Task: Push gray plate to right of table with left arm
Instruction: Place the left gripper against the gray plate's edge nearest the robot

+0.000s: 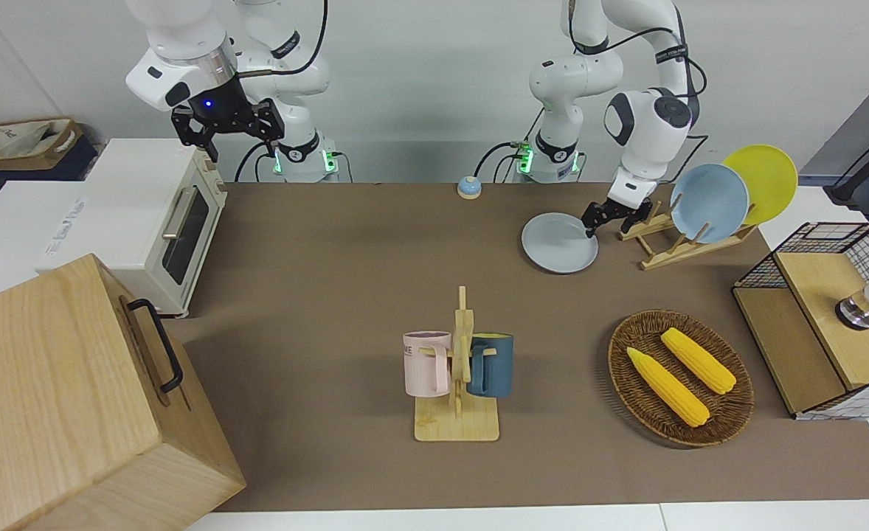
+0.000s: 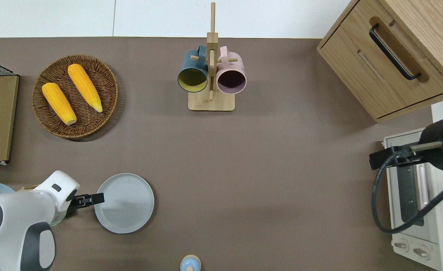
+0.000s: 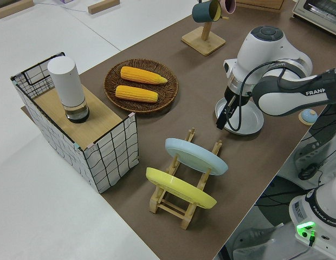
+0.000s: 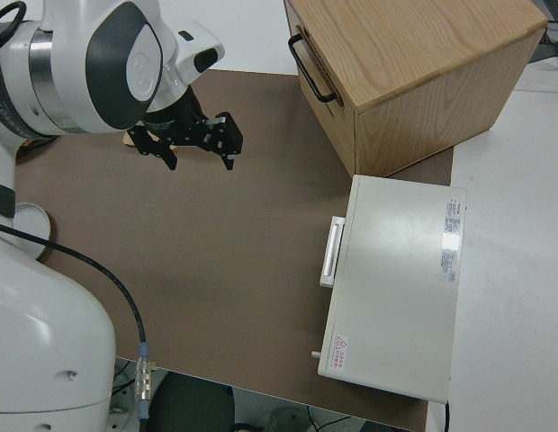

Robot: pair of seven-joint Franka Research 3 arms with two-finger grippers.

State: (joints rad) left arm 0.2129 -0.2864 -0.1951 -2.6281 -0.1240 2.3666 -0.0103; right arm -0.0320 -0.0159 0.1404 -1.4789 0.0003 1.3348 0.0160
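Note:
The gray plate (image 1: 557,247) lies flat on the brown table (image 1: 331,258), close to the robots toward the left arm's end; it also shows in the overhead view (image 2: 128,206) and the left side view (image 3: 248,122). My left gripper (image 1: 606,220) is low at the plate's rim on the side toward the left arm's end, open, one fingertip (image 2: 99,198) over the rim edge. It holds nothing. It also shows in the left side view (image 3: 222,119). My right arm is parked, its gripper (image 1: 228,131) open and empty.
A wooden dish rack (image 1: 659,247) with a sky-blue plate (image 1: 709,203) and a yellow plate (image 1: 765,181) stands beside the left gripper. A corn basket (image 2: 75,96), a mug rack (image 2: 211,79), a small bell (image 2: 190,263), a toaster oven (image 1: 154,221) and a wooden cabinet (image 2: 390,60) are around.

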